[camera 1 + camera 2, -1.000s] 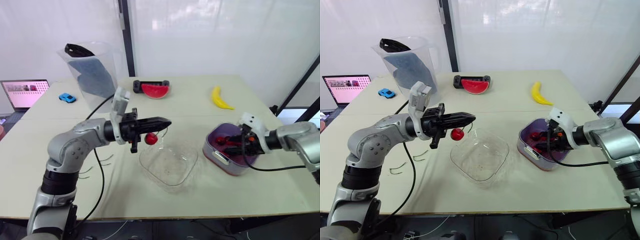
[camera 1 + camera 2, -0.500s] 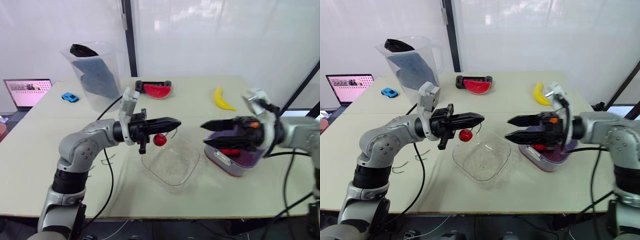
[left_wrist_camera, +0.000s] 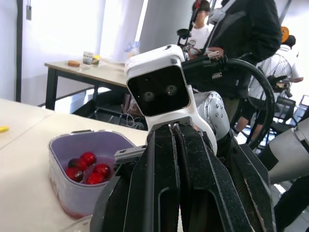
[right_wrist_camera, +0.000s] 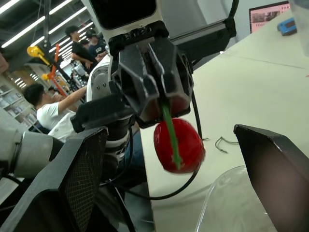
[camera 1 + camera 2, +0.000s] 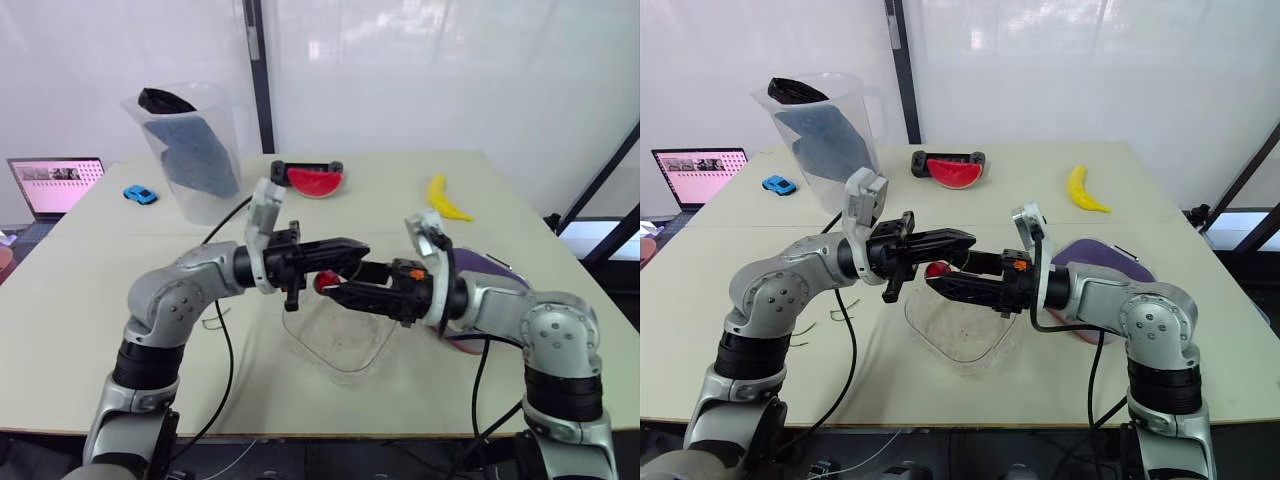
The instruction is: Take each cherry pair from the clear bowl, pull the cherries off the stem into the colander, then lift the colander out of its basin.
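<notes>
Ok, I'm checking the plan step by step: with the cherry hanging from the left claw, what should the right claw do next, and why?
Probably close the right claw on the cherry. It is open with a finger on each side of the cherry, which hangs by its stem from the shut left claw, so a grip is what a pull needs.

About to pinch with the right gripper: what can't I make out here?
Edge of the cherry: head views, hidden behind the right gripper's near finger.
Inside of the colander: head views, blocked by the right arm.
Top of the stem: right wrist view, buried inside the shut left gripper.
</notes>
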`<move>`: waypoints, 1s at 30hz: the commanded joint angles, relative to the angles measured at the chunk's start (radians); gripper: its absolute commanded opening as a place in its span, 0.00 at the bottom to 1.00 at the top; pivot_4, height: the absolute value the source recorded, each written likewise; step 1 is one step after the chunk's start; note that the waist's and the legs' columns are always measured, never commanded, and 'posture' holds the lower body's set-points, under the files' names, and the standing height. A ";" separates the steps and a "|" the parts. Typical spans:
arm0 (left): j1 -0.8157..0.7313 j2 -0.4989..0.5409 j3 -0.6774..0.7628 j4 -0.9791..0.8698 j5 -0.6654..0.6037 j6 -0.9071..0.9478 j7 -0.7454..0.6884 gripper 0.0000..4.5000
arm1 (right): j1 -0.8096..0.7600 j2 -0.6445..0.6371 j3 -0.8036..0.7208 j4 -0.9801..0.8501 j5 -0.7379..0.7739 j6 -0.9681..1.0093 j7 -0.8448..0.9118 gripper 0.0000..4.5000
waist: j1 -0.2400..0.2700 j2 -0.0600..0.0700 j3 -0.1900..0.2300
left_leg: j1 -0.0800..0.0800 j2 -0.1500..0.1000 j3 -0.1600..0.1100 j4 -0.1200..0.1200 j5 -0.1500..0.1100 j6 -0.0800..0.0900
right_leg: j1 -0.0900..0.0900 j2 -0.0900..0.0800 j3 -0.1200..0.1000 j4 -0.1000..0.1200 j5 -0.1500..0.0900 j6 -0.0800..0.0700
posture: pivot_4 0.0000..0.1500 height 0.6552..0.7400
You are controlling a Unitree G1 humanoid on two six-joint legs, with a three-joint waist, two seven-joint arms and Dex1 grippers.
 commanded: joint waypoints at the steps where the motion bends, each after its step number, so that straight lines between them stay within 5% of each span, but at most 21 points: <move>1: -0.005 0.002 0.005 -0.025 -0.004 -0.021 -0.009 0.00 | 0.006 0.032 0.011 -0.031 0.042 -0.032 -0.037 0.99 | 0.000 0.000 0.000 | 0.000 0.000 0.000 0.000 0.000 0.000 | 0.000 0.000 0.000 0.000 0.000 0.000 | 1.00 1.00; 4: -0.005 0.000 0.003 -0.024 -0.002 -0.024 -0.010 0.00 | 0.010 0.050 0.025 -0.031 0.050 -0.045 -0.059 0.86 | 0.000 0.000 0.000 | 0.000 0.000 0.000 0.000 0.000 0.000 | 0.000 0.000 0.000 0.000 0.000 0.000 | 1.00 1.00; 8: -0.005 0.001 0.005 -0.025 -0.001 -0.025 -0.007 0.00 | 0.013 0.047 0.038 -0.037 0.059 -0.053 -0.071 0.48 | 0.000 0.000 0.000 | 0.000 0.000 0.000 0.000 0.000 0.000 | 0.000 0.000 0.000 0.000 0.000 0.000 | 1.00 1.00; 17: 0.000 0.010 0.010 -0.030 0.000 -0.027 -0.001 0.00 | 0.022 0.025 0.055 -0.040 0.066 -0.054 -0.078 0.48 | 0.000 0.000 0.000 | 0.000 0.000 0.000 0.000 0.000 0.000 | 0.000 0.000 0.000 0.000 0.000 0.000 | 1.00 1.00; 21: -0.001 0.015 0.010 -0.029 0.000 -0.028 -0.001 0.00 | 0.027 0.021 0.063 -0.039 0.062 -0.064 -0.081 0.14 | 0.000 0.000 0.000 | 0.000 0.000 0.000 0.000 0.000 0.000 | 0.000 0.000 0.000 0.000 0.000 0.000 | 1.00 1.00; 30: -0.008 0.011 0.003 -0.023 0.010 -0.038 -0.002 0.00 | 0.042 -0.018 0.085 -0.045 0.052 -0.068 -0.066 0.12 | 0.000 0.000 0.000 | 0.000 0.000 0.000 0.000 0.000 0.001 | 0.000 0.000 0.000 0.000 0.000 0.000 | 1.00 1.00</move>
